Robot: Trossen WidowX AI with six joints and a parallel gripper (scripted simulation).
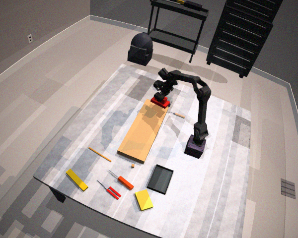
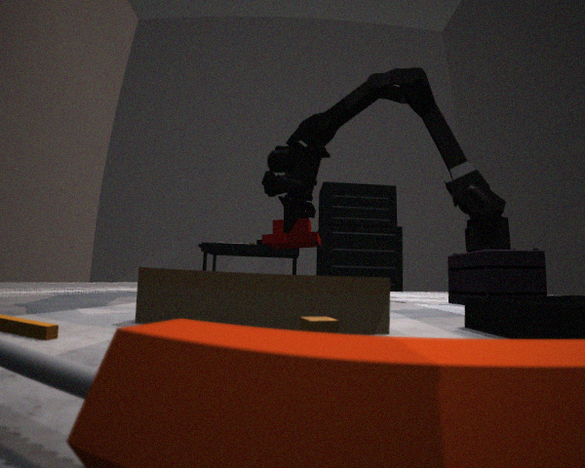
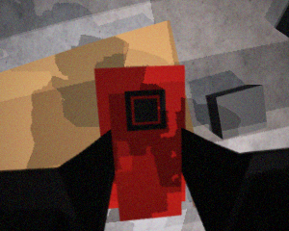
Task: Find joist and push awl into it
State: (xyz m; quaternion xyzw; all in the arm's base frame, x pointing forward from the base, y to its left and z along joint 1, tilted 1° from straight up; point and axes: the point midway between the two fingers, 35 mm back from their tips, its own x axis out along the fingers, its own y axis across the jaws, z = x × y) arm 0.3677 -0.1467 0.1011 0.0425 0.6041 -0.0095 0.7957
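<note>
Stud finder [image 1: 160, 101] [image 2: 292, 235] [image 3: 146, 164] in gripper [image 1: 159, 96] [image 2: 293, 223] [image 3: 144, 131], apparently above panel [image 1: 141, 135] [image 2: 253, 299] [image 3: 19, 115].

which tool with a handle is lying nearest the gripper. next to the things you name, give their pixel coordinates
The awl [image 1: 179, 115], wooden-handled, beside the panel's far end; the orange-handled screwdriver [image 1: 125, 182] [image 2: 332, 403] lies much farther away.

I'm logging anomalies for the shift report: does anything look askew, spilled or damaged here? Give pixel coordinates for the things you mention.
Nothing stands out. The long orange-tan wooden panel [image 1: 141, 135] [image 2: 222, 296] [image 3: 14, 120] shows no visible damage, and the shallow black rectangular tray [image 1: 160, 179] sits flat beyond its end. I see no spill.
</note>
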